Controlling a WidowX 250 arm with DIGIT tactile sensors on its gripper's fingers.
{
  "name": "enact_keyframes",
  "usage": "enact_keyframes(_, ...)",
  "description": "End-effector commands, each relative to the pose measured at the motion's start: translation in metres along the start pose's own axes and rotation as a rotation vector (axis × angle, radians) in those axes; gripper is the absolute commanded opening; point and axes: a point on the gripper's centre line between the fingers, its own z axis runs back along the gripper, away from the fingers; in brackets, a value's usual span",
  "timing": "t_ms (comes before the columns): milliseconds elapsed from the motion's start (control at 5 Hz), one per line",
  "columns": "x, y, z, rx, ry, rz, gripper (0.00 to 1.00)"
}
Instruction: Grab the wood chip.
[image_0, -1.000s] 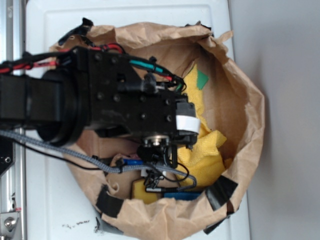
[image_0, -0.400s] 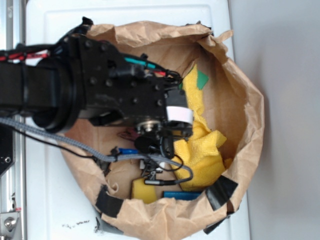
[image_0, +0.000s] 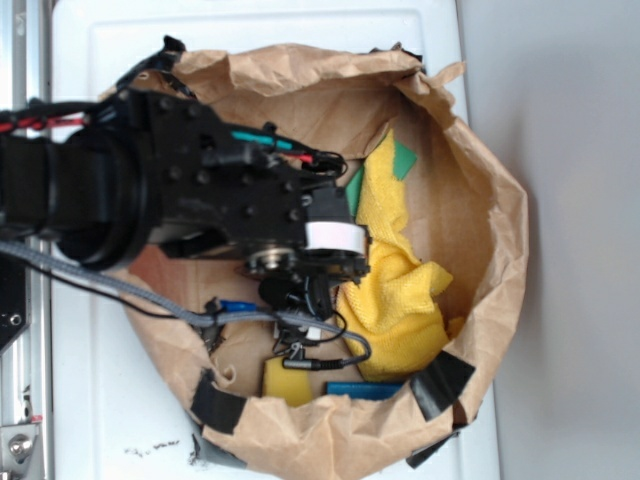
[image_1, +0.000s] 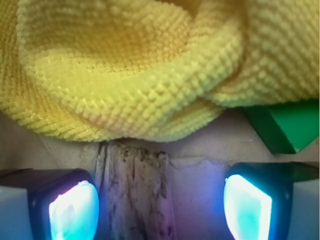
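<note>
With the wood chip (image_1: 134, 192) sitting bottom-centre of the wrist view between spread fingers (image_1: 74, 210), the gripper (image_1: 160, 207) is in pre-grasp; next move looks like descend and close.

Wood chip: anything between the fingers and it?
Nothing visible. The wood chip lies bare between the open fingers, nearer the left one. The yellow cloth lies just beyond its far end.

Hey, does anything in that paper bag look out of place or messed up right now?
Nothing is spilled or broken. The yellow cloth lies bunched in folds instead of flat, its edge crowding the far end of the wood chip. The chip sits off-centre between the open gripper fingers, nearer one. A green piece pokes out beside the cloth.
</note>
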Motion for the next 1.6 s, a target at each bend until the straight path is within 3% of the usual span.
enact_keyframes(0, 0.005, -0.003, 0.009, -0.036, -0.025, 0.0, 0.0)
enact_keyframes(600, 0.001, -0.003, 0.016, -0.049, -0.027, 0.016, 0.0)
enact_keyframes(800, 0.003, -0.003, 0.063, -0.045, -0.017, 0.114, 0.0)
enact_keyframes(1200, 0.004, -0.01, 0.141, 0.074, -0.017, 0.283, 0.0)
enact_keyframes(1400, 0.005, -0.017, 0.151, 0.113, -0.048, 0.325, 0.0)
